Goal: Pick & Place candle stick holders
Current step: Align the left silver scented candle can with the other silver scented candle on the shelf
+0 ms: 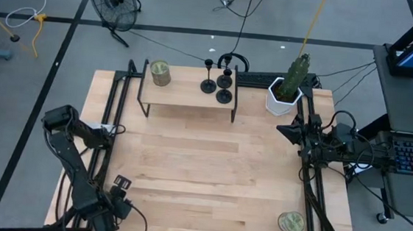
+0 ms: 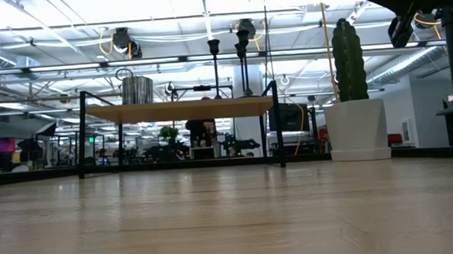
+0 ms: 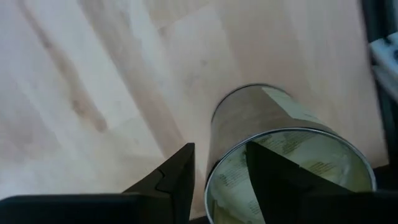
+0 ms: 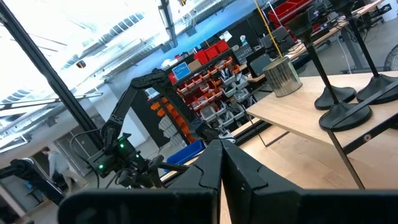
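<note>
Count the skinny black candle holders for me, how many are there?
3, all standing close together on the right part of the small shelf at the table's back: candle holder one, candle holder two, candle holder three. None looks hidden.

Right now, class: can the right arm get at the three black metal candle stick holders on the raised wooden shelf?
Probably yes. Its shut end effector faces the black metal candle stick holders across open space; only the white potted cactus stands close beside that path.
</note>
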Robot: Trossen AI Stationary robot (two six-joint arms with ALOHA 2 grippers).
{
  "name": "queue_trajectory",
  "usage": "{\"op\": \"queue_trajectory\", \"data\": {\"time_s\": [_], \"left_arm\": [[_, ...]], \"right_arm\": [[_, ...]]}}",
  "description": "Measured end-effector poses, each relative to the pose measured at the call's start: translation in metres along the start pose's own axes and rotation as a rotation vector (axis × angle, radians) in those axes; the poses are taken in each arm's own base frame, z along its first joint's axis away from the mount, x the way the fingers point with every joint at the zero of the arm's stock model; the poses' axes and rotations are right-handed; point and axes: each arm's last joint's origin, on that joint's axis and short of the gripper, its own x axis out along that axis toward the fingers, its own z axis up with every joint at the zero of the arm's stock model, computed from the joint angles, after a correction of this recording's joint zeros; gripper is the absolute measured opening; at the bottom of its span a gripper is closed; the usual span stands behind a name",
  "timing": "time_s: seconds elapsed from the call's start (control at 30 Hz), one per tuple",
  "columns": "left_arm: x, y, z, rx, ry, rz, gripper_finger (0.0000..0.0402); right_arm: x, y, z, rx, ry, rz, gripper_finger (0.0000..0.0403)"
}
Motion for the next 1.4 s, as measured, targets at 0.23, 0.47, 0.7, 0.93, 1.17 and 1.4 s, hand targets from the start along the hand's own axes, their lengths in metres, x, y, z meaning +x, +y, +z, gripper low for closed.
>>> {"op": "queue_trajectory", "data": {"time_s": [0.23,0.47,0.7,0.93,1.17,1.4], "left_arm": [[0.000,0.000,0.000,0.017,0.004,-0.006,0.0086],[0.000,0.000,-0.001,0.017,0.017,-0.018,0.0013],[0.000,0.000,0.000,0.008,0.032,-0.039,0.0006],[0.000,0.009,0.005,-0.025,0.045,-0.044,0.0004],[0.000,0.019,0.011,-0.055,0.045,-0.038,0.0003],[-0.010,0.033,0.013,-0.088,0.018,-0.039,0.0002]], "right_arm": [[0.000,0.000,0.000,0.000,0.000,0.000,0.0000],[0.000,0.000,0.000,0.000,0.000,0.001,0.0000],[0.000,0.000,0.000,-0.002,0.000,0.001,0.0000],[0.000,0.000,0.000,-0.003,0.000,0.001,0.0000],[0.000,0.000,0.000,-0.003,-0.001,-0.001,0.0000],[0.000,0.000,0.000,-0.001,-0.001,-0.001,0.0000]]}}
